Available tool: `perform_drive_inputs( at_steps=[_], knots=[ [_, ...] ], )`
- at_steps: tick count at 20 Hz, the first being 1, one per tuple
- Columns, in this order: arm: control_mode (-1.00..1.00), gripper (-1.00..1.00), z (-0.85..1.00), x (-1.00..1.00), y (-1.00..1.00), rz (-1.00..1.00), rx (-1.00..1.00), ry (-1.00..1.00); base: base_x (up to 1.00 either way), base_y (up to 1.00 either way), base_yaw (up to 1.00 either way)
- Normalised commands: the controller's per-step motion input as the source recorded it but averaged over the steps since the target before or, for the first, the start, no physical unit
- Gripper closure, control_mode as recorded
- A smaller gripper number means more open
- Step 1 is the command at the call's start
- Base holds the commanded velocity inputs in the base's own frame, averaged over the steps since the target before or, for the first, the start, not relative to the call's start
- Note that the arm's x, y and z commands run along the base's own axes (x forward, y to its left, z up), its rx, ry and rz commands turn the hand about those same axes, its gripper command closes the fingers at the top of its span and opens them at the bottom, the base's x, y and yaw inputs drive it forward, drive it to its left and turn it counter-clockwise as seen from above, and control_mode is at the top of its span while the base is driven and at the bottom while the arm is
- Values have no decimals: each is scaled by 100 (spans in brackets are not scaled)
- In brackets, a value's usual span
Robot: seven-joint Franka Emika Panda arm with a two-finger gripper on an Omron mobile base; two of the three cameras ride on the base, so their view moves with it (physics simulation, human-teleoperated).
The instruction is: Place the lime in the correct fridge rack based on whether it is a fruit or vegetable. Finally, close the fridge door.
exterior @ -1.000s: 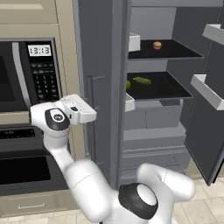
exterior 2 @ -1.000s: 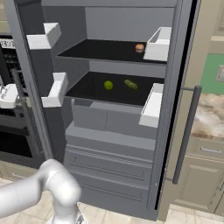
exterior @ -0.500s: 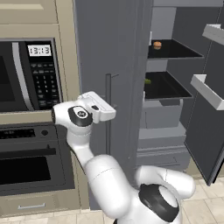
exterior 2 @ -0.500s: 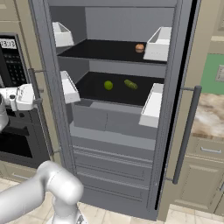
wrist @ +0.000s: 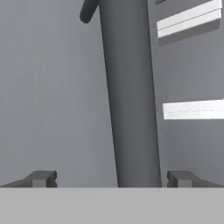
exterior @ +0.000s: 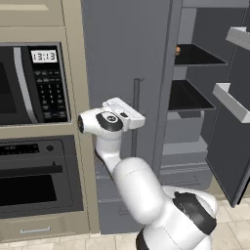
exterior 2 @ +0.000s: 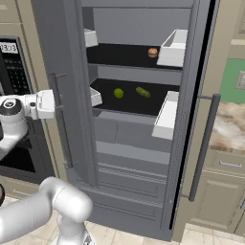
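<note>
Your claw [wrist: 109,178] is spread, fingertips either side of the door handle [wrist: 129,96]. The lime [exterior 2: 118,93] sits mid-rack beside the elongated green item [exterior 2: 142,92].

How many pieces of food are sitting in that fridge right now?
3. An orange-brown item on the upper shelf; the lime and an elongated olive-green item side by side on the shelf below. The doors may hide more.
</note>
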Motion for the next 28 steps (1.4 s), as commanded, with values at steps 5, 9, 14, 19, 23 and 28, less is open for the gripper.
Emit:
perform_drive_inputs(
  at_steps=[5, 9, 14, 19, 23, 28],
  knots=[
    [-100, -100, 5, 37, -31, 0, 0, 0, 0, 0, 0],
    [-100, -100, 0, 39, -31, 0, 0, 0, 0, 0, 0],
    [-100, -100, 0, 40, -30, 0, 0, 0, 0, 0, 0],
    [-100, -100, 0, 37, -28, 0, 0, 0, 0, 0, 0],
    [-100, -100, 0, 41, -28, 0, 0, 0, 0, 0, 0],
    [-100, -100, 1, 51, -26, 0, 0, 0, 0, 0, 0]
  ],
)
